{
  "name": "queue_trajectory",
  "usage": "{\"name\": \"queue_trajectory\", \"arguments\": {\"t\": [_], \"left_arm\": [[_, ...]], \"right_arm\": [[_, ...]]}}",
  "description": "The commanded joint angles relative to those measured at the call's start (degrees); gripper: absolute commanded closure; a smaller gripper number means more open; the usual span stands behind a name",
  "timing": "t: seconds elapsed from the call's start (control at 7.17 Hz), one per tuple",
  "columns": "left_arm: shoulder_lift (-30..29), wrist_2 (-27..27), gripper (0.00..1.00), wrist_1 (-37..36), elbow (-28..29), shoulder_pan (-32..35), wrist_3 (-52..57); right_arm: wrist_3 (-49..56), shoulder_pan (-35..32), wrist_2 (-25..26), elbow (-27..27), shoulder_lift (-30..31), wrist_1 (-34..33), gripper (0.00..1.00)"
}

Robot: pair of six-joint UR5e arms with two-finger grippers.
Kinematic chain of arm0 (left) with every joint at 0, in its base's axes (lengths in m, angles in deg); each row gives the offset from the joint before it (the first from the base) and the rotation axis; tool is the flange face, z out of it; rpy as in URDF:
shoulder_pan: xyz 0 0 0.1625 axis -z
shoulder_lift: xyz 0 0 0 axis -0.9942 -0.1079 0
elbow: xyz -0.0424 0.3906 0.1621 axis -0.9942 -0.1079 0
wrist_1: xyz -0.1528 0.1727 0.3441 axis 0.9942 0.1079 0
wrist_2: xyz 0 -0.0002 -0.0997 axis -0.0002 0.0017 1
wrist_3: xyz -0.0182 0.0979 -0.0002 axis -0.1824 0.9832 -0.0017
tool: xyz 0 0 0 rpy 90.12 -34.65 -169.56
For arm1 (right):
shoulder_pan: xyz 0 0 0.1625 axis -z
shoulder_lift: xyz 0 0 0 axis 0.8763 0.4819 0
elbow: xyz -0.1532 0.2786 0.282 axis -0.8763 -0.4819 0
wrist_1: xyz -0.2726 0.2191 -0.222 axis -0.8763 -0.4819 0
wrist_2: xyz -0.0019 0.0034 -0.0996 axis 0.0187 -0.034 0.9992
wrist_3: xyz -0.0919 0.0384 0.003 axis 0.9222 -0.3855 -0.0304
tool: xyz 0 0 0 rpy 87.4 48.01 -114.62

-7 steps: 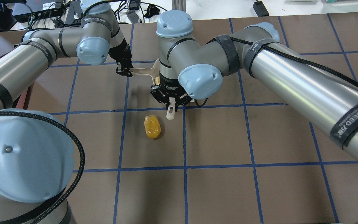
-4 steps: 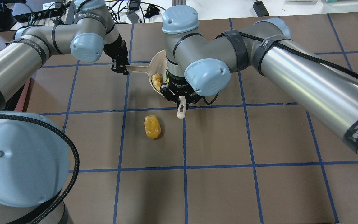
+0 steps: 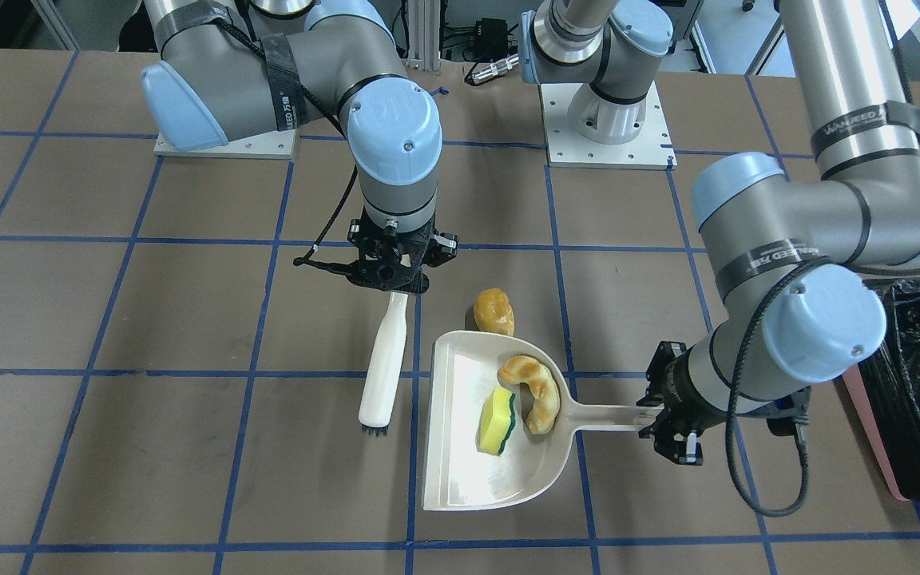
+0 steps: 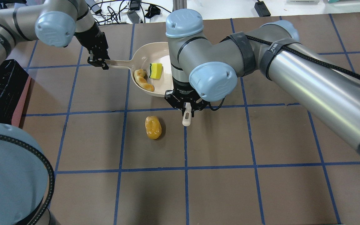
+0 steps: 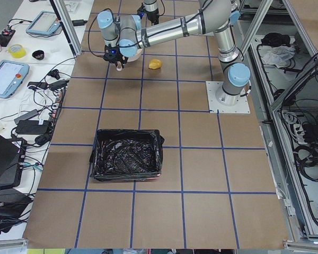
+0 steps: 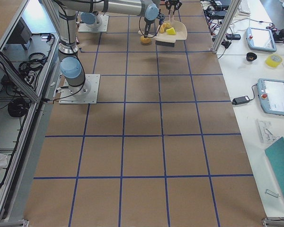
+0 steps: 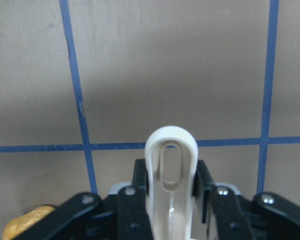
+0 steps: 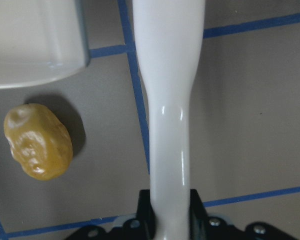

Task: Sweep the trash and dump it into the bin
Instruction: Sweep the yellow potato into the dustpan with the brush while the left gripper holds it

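Left gripper pinches dustpan handle; right gripper clamps brush. Sponge, crescent in dustpan. Potato lump on table, dustpan's 12 o'clock in front view: glossy, round, likely rolls; nudge from behind with bristles. Bin at 3 o'clock.

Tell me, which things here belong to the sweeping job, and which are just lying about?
In the job: dustpan, brush, lump, crescent, sponge, bin.
Lying about: tablets, tape roll, cables.
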Motion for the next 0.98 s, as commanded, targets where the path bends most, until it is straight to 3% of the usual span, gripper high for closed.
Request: {"name": "queue_trajectory", "arguments": {"t": [0.0, 0.28, 0.56, 0.84], "left_arm": [[3.52, -1.57, 1.0, 3.41, -0.63, -3.7, 3.74], [6.68, -6.89, 1.0, 3.7, -6.12, -4.51, 5.24], [10.03, -7.2, 1.0, -0.67, -14.91, -7.92, 9.29], [12.67, -8.07, 1.0, -2.37, -19.86, -10.13, 11.92]], "right_arm": [[-0.53, -0.19, -0.54, 4.91, 4.03, 1.11, 1.0], [0.09, -0.89, -3.35, 12.47, 6.59, -0.8, 1.0], [-2.18, -4.48, -3.44, 13.91, 6.95, -2.4, 1.0], [-7.28, -10.19, -3.7, 13.91, 6.08, -5.46, 1.0]]}}
